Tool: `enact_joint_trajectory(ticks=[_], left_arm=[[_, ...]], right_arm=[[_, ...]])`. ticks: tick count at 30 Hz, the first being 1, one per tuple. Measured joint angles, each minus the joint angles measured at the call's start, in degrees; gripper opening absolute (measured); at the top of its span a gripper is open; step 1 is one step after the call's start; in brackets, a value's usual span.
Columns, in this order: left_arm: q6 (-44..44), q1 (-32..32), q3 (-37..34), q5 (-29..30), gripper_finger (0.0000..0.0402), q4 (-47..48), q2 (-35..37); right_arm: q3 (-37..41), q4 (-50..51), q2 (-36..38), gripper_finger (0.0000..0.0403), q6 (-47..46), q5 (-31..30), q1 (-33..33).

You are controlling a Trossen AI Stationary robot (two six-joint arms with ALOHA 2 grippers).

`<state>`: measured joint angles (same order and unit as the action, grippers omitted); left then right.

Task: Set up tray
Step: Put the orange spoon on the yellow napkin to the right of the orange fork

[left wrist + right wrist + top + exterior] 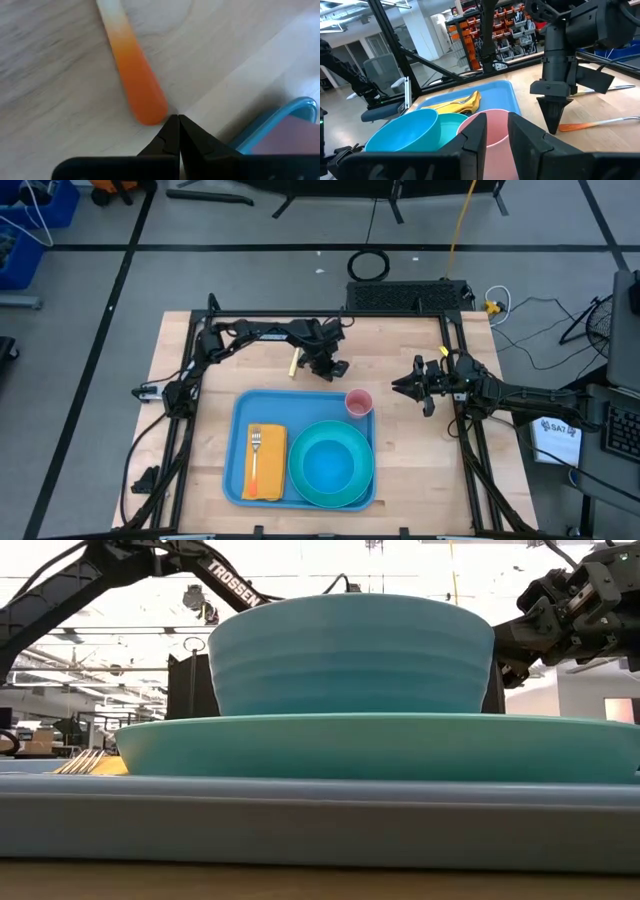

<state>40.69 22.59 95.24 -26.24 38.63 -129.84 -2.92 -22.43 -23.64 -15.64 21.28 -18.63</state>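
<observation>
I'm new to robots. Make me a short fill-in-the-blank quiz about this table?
1. The fork lies on a ____ napkin.
2. The bowl sits on a round teal ____.
3. The cup in the tray's corner is ____.
4. The left gripper's fingers are ____.

Answers: yellow; plate; pink; shut

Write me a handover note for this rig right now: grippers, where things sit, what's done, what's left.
Left gripper: shut, empty, tip down at the table beside the orange-handled utensil, behind the tray.
Right gripper: slightly open, empty, hovering right of the pink cup.
Done: on the tray sit the yellow napkin with the fork on it, the teal plate carrying the blue bowl, and the pink cup at the back right corner.
Left: the orange-handled utensil lies on the table, off the tray; it probably goes on next.
</observation>
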Motion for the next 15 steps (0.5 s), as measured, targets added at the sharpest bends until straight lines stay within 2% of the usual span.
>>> enact_joint_trajectory(ticks=[10,13,15], left_arm=[[1.0,0.6,-0.2,1.3,0.0000,-9.9,0.8],[1.5,1.5,-0.1,4.4,0.0000,-9.8,0.8],[1.9,2.0,-0.2,4.2,0.0000,-9.8,0.8]], right_arm=[[0.0,0.0,0.0,0.0068,0.2,0.0,0.0],[0.0,0.0,0.0,0.0068,-0.1,0.0,0.0],[0.0,0.0,0.0,0.0068,-0.1,0.0,0.0]])
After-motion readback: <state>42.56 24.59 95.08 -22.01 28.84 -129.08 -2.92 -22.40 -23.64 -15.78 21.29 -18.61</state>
